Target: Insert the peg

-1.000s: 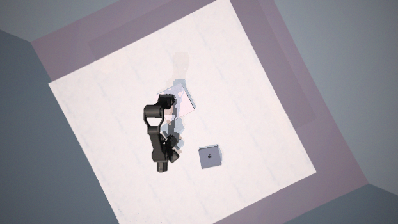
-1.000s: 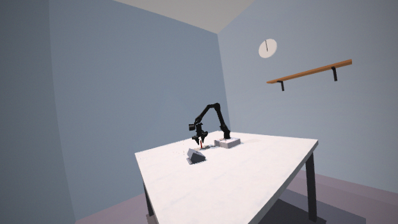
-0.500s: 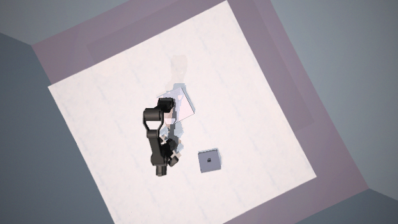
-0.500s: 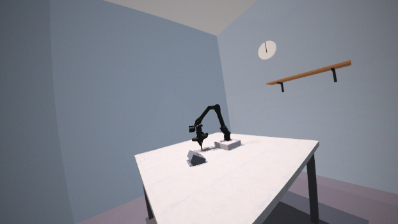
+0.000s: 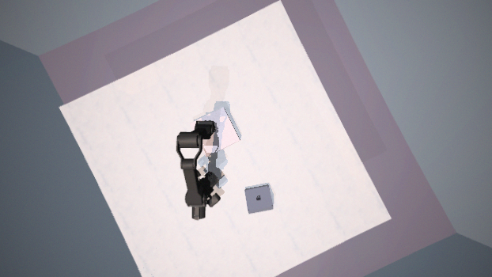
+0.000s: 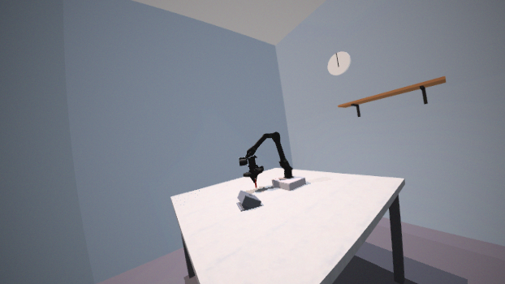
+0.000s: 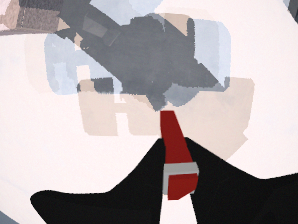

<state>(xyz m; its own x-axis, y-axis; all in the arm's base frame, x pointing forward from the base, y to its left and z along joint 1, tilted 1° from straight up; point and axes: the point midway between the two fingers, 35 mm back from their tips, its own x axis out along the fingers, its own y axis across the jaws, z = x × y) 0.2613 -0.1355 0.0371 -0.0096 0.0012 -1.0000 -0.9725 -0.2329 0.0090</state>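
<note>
The peg (image 7: 175,145) (image 6: 256,185) is red with flat sides and a grey band near its upper end. It stands about upright, its lower end at or just above the table. My gripper (image 7: 172,143) (image 6: 255,181) is shut on the peg, with one black finger on each side, level with the grey band. In the top view the arm hides the peg. The sloped panel (image 5: 259,206) (image 6: 248,200) is a grey block apart from the gripper. Its one small dark hole (image 5: 258,197) is near the middle of the face; its exact shape is too small to tell.
The arm's pale base block (image 5: 230,136) (image 6: 289,183) stands on the white table (image 5: 316,178) (image 6: 284,235) behind the gripper. Shadows of the arm lie around the peg. A wooden shelf (image 6: 391,92) and a round clock (image 6: 343,63) are on the wall.
</note>
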